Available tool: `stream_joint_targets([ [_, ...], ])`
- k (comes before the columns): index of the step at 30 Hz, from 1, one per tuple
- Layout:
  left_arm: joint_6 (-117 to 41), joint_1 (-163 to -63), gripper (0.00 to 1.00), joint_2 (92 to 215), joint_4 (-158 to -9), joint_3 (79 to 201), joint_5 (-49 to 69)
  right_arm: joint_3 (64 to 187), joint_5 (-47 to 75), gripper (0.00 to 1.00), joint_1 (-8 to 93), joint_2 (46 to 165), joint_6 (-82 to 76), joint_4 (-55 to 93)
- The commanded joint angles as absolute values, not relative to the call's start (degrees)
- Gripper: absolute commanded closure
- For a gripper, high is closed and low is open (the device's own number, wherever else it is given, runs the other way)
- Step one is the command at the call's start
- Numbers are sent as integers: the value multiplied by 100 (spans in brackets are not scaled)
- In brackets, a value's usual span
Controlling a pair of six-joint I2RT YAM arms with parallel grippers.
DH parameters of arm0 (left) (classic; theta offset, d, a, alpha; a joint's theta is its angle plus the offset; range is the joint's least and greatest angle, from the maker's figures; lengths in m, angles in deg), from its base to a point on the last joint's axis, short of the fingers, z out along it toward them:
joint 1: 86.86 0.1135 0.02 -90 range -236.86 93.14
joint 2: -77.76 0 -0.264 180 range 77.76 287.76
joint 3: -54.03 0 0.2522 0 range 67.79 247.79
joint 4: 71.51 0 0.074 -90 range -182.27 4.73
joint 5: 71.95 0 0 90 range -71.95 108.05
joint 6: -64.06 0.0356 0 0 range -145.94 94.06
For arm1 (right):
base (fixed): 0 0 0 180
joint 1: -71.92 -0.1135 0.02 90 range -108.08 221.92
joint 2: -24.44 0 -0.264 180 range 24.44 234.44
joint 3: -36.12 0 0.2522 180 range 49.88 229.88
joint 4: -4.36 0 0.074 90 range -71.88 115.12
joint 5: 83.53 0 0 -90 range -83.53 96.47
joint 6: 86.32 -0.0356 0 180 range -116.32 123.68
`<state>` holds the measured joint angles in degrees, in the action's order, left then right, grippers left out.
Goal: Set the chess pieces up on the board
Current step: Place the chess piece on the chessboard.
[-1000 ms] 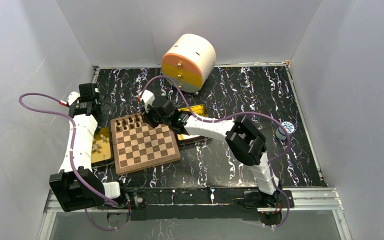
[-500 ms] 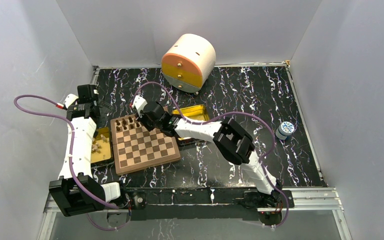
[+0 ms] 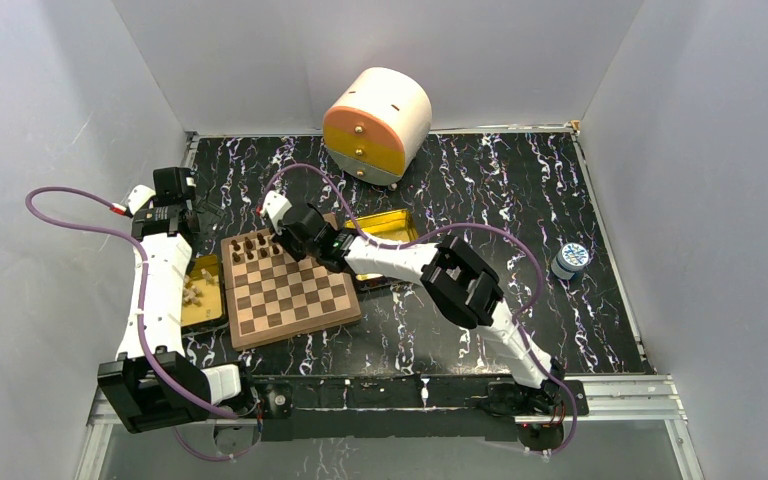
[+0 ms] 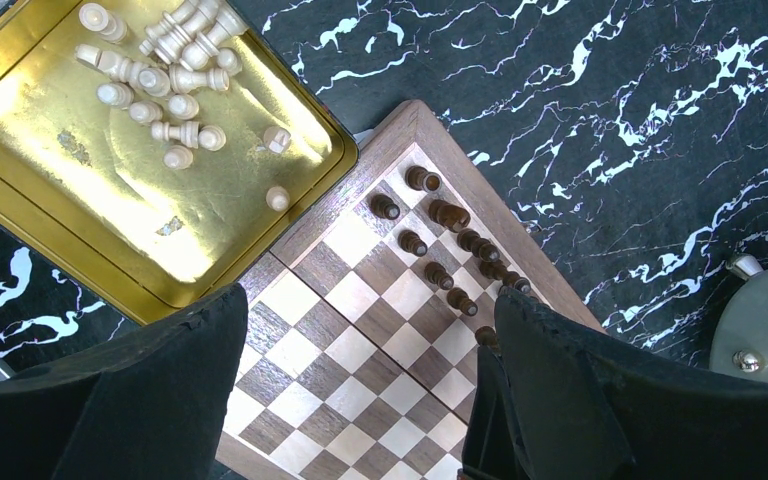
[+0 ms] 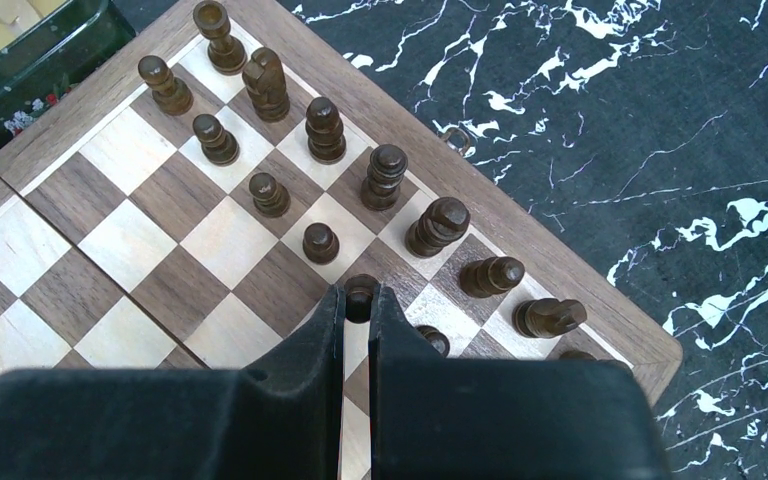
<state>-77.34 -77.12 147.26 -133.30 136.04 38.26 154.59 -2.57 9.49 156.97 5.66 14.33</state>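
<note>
1. Handling: the dark pawn (image 5: 361,288) looks like small turned wood. I judge it light, rigid, smooth and easily tipped. The best hold is a narrow pinch on the head from above, since its neighbours stand just beside it.
2. Jaws: the right gripper (image 5: 358,297) has its jaws clamped on that pawn's head. The left gripper (image 4: 368,305) hangs above the chessboard (image 5: 125,245) with jaws wide apart, holding nothing.
3. Location: seen from the top camera, the dark chess pieces (image 5: 325,128) stand in two rows at the board's 11 o'clock corner.
4. Count, dark: seven back-rank figures and six pawns, including the held one. A possible eighth figure is partly hidden.
5. Count, pale: roughly fourteen pale chess pieces (image 4: 182,105) lie heaped in the gold tin (image 4: 110,200), at the board's 9 o'clock on the bench (image 5: 610,150). An exact count cannot be made.
</note>
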Motion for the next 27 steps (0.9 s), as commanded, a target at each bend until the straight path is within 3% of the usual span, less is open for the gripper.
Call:
stream_joint_targets([
  [1, -7727, -7684, 10, 14579, -13357, 13684, 3983, 15849, -412, 88, 938, 15827, 678, 1336],
  [23, -7692, -7684, 10, 14614, -13317, 13677, 3976, 16020, -449, 87, 934, 16059, 691, 1462],
  [27, -7691, -7684, 10, 14622, -13311, 13694, 3981, 16028, -484, 80, 938, 16050, 698, 1469],
])
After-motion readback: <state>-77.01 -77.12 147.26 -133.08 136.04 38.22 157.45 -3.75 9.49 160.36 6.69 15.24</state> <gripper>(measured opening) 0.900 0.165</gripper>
